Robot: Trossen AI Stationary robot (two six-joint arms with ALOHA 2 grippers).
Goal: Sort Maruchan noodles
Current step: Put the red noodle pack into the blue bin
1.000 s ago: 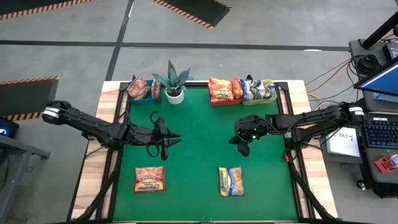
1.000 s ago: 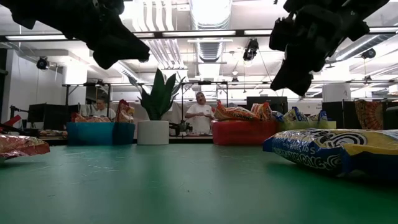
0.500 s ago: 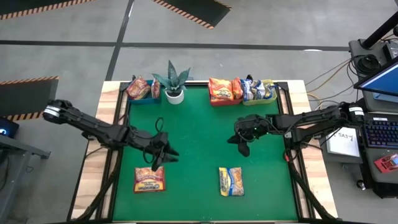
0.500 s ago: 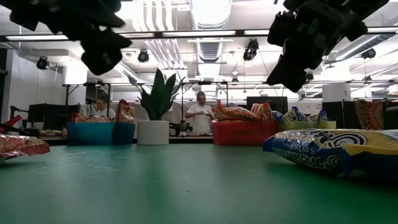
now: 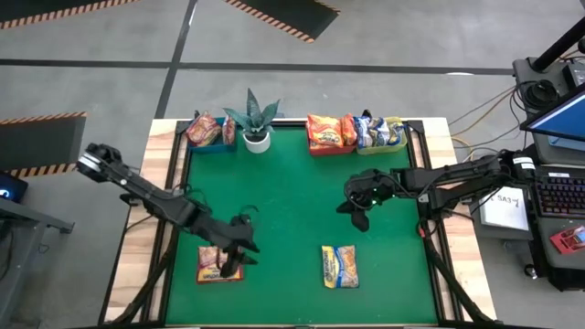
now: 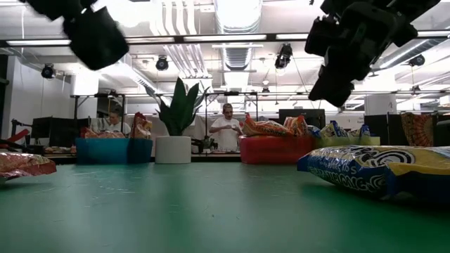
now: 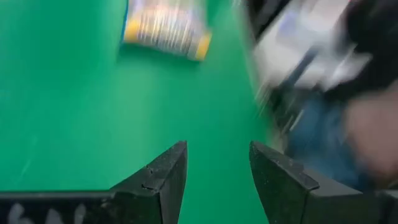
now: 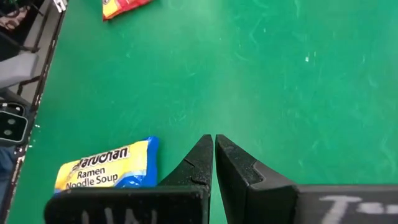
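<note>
Left gripper [image 5: 233,263], parted and empty, hovers over the red Maruchan packet [image 5: 209,265]; light, crinkly, probably slippery, so I'd pinch across its short edges.

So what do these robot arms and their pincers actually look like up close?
Both are dark, slim, jointed arms. The left arm ends at a pale grey base joint; the right arm shows a small green light near its gripper. Each ends in two black, wedge-shaped fingers: the left gripper and the right gripper both carry white handwritten marks on the body behind the fingers.
</note>
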